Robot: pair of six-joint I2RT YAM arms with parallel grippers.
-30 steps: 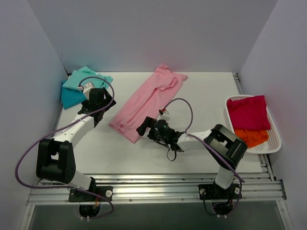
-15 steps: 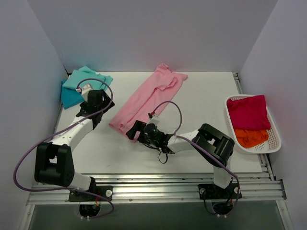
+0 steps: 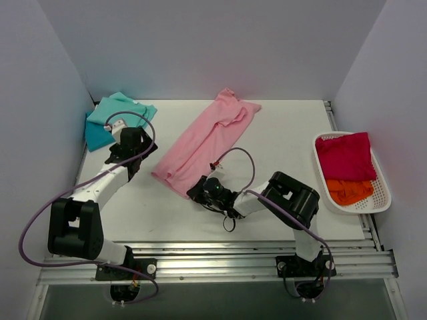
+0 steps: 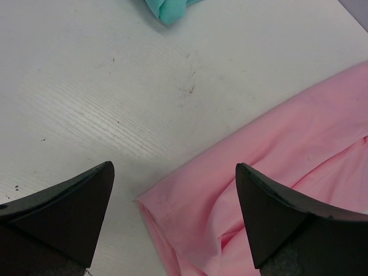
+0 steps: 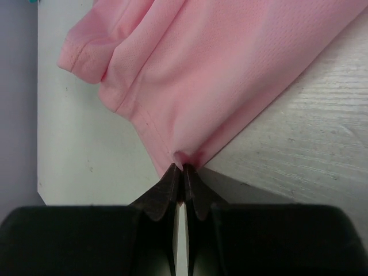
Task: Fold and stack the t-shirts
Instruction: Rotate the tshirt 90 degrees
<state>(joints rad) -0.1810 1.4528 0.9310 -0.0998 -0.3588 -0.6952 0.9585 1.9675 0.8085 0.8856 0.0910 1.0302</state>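
The pink shirt [image 3: 203,143] lies half-folded in a long diagonal strip across mid-desk, hem toward the arms. The right pincer [image 5: 184,169], gaping a second ago, has slid left along that hem and clenched on its near corner, puckering the cloth. That looks like the grip for pulling the strip round straight. The left pincer [image 4: 172,169] hangs released, holding nothing, over the hem's other corner.

Pale walls [image 3: 200,47] box in three sides. The white desk [image 3: 287,133] has a basket [image 3: 383,193] at its right edge holding a red shirt [image 3: 343,157] and an orange shirt [image 3: 350,191]. A mint shirt [image 3: 120,110] lies folded on a teal shirt [image 3: 99,137] at far left.
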